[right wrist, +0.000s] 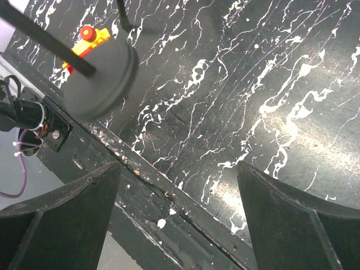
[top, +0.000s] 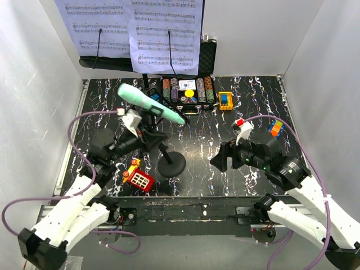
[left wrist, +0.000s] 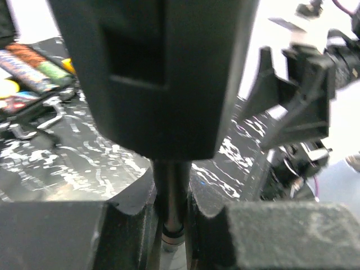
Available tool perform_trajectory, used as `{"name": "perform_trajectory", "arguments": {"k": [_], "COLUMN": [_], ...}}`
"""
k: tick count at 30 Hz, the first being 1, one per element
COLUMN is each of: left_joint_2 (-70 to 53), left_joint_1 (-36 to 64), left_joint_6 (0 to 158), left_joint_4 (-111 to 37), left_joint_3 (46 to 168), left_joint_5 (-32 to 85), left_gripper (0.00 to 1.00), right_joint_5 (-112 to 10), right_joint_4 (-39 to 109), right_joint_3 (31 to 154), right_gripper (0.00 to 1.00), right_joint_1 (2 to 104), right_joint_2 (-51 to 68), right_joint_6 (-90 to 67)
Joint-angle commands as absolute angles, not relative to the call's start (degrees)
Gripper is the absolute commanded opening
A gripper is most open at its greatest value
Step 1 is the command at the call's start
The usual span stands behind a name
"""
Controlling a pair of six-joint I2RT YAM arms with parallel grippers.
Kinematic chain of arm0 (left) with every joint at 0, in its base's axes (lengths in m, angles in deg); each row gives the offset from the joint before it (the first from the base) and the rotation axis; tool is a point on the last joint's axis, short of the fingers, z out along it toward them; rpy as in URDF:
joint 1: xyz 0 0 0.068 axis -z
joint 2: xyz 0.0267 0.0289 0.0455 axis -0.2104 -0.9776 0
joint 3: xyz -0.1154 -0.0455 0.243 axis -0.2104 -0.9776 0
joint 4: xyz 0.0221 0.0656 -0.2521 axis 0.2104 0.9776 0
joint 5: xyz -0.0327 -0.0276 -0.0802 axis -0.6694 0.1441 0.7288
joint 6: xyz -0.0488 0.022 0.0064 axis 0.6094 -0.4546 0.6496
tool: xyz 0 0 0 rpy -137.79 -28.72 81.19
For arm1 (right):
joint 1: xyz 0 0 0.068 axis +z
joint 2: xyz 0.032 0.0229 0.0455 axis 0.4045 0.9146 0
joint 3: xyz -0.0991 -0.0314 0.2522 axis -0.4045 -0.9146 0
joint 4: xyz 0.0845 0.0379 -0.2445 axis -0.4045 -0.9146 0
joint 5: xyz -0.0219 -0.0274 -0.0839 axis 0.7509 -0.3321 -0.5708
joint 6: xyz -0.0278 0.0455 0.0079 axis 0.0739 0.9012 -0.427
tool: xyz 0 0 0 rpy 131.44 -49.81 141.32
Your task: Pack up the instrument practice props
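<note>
The left robot arm [top: 67,216] and right robot arm [top: 298,214] have glossy white shells near their bases and matte black links further out. A thin purple cable [top: 73,126] loops along each. The right gripper [right wrist: 179,225] has blocky, wedge-shaped black fingers [right wrist: 62,219]. What may be a small green light [top: 264,165] shows on the right forearm.

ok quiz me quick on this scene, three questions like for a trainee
1. True or false: the right gripper is shut.
2. The left gripper is closed on: A) the mic stand pole, B) the poker chip case, C) the sheet music.
3. In the top view, what lies just left of the stand's round base?

Key: 1 false, its jaws stand wide open over the table. 2 A. 3 the red-and-yellow toy.
</note>
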State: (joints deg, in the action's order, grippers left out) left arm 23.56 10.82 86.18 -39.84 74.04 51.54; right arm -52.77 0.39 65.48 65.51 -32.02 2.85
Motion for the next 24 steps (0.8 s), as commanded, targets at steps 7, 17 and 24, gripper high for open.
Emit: {"name": "perform_trajectory", "arguments": {"k": [7, 17, 24], "left_joint_2": [15.40, 12.58, 7.84], "left_joint_1": [43.30, 43.84, 43.84], "left_joint_6": [65.44, 60.14, 61.63], "left_joint_4": [-43.55, -65.88, -80.65], "left_joint_3": [75.19, 67.11, 61.30], "left_joint_5": [21.70, 8.52, 1.48], "left_gripper": [0.00, 0.00, 0.00], "right_joint_5": [-53.38, -57.52, -58.40], "right_joint_4": [-1.57, -1.83, 1.07], "right_joint_3": [65.49, 63.65, 63.03], "right_gripper": [0.93, 0.93, 0.93], "right_joint_1": [65.61, 65.52, 65.52], "right_joint_2": [-37.15, -40.93, -40.32], "right_joint_6": [1.79, 3.46, 4.43]}}
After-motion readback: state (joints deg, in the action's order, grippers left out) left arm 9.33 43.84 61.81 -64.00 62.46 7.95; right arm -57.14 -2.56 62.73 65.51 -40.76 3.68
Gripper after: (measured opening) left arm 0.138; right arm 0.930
